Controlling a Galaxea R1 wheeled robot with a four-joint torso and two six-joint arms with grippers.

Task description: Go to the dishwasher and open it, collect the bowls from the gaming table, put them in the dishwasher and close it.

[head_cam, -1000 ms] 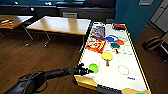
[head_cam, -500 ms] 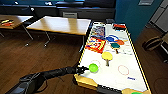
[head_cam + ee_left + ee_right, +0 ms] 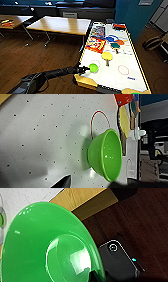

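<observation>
Step in hand: collecting the bowls; the left arm (image 3: pixel 50 74) reaches out low over the near end of the gaming table (image 3: pixel 117 77), and I judge it is going for the small green bowl (image 3: pixel 93 67).
Small green bowl: stands upright on the white top near the table's near left corner, beside a thin red ring printed on the surface; in the left wrist view (image 3: pixel 105 154) it is round, deep, smooth glossy plastic, casting a soft shadow.
Left gripper (image 3: pixel 85 69): right at the bowl's side; a dark fingertip (image 3: pixel 63 182) pokes in near it, but whether the fingers are spread or pinching the rim I cannot tell.
Right gripper: the wide green bowl (image 3: pixel 50 245) looms against it, shallow, flared, shiny, with a flat round base; it looks carried, yet the grip itself is hidden, so I cannot tell.
Next move, as I judge it: the fingers need to straddle the thin rim squarely; slick plastic could skid on the smooth top.
Table surface: white, speckled with small dark dots, edged in pale wood.
Other things on it: a yellow paddle (image 3: pixel 107 56), a dark green paddle (image 3: pixel 115 46), a bright game box (image 3: pixel 96 45).
Floor (image 3: pixel 32 57): dark wood planks.
</observation>
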